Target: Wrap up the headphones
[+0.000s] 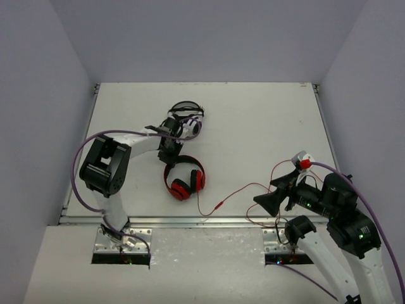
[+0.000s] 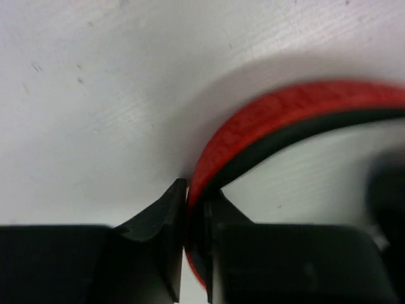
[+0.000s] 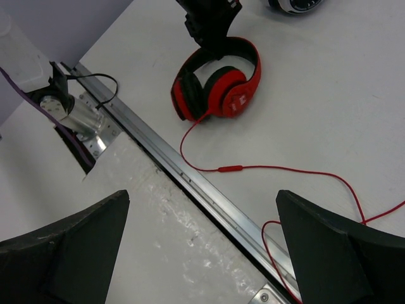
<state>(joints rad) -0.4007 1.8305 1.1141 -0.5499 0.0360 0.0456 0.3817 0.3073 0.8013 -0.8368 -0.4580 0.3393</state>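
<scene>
The red over-ear headphones (image 1: 185,180) with black headband lining and black pads are lying on the white table (image 1: 266,120), cups folded together and facing the near edge. The left gripper (image 1: 169,154) is reaching down onto the far side of the headphones, at the top of the headband.

The top view is not showing the contact. The left wrist view is: the two black fingers (image 2: 166,218) are pinching the red-and-black headband (image 2: 285,120) between them, both tips touching it, with the left gripper (image 2: 196,199) sitting low over the table.

The right wrist view is looking back at the headphones (image 3: 218,85) from the right, showing the left gripper (image 3: 212,44) on the band and the thin red cable (image 3: 285,170) running loose from the right cup towards the right arm, with an inline remote (image 3: 231,168) along it. The right gripper (image 3: 202,215) is hanging well right of the headphones, its black fingers (image 3: 69,247) spread wide, gripping nothing.

In the top view the cable (image 1: 234,193) is ending near the right gripper (image 1: 278,190). White-and-black headphones (image 1: 190,120) are lying just beyond the red ones.
</scene>
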